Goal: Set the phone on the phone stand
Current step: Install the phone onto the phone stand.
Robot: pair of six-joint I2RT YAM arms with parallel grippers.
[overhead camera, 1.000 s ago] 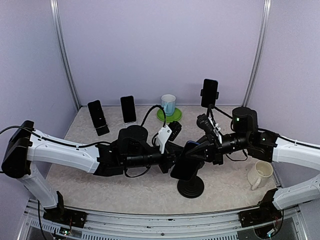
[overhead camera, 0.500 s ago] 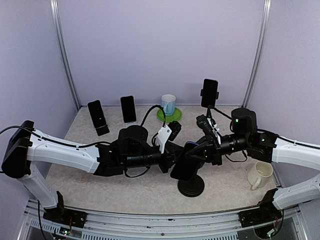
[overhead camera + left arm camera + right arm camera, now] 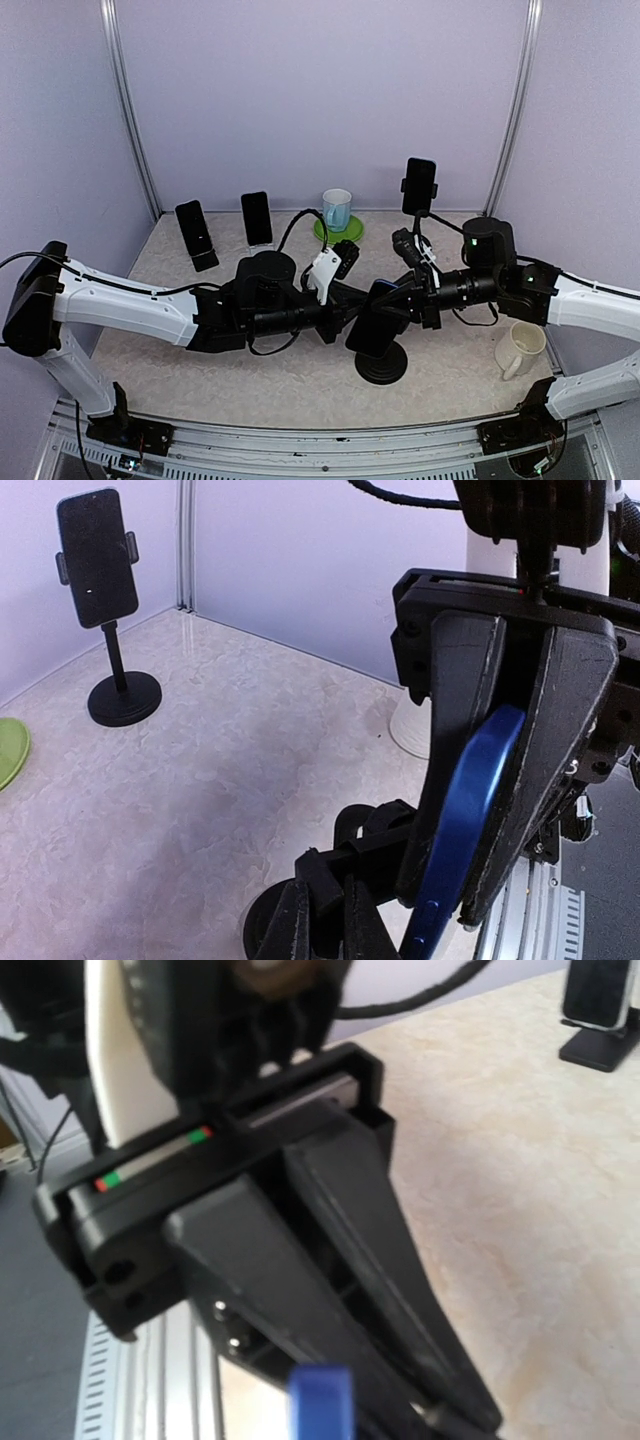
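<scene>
We see a pale, stone-patterned table (image 3: 300, 385) with a matte, faintly mottled top, closed in by plain lilac walls and two thin metal corner posts.

The right gripper (image 3: 405, 303) is clamped on the phone (image 3: 375, 328), a flat slab with a dark glass face and a glossy blue rim. In the left wrist view its black wedge-shaped plastic fingers (image 3: 455, 710) pinch that rim from both sides. The phone hangs tilted, just below and between the two sets of jaws, directly over the phone stand (image 3: 382, 368), whose round black base sits on the table under them.

The left gripper (image 3: 345, 318) has its jaws drawn together at the phone's other side. We cannot tell what they pinch, if anything. Its tapered fingers (image 3: 300, 1260) are blurred in the right wrist view, and the phone shows there only as a blue sliver cut off at the bottom edge.

Beyond the jaws stand three more phones on holders (image 3: 419, 185) and a cup (image 3: 337, 208) on a green plate (image 3: 338, 232). A white mug (image 3: 520, 348) sits out past the right jaws.
</scene>
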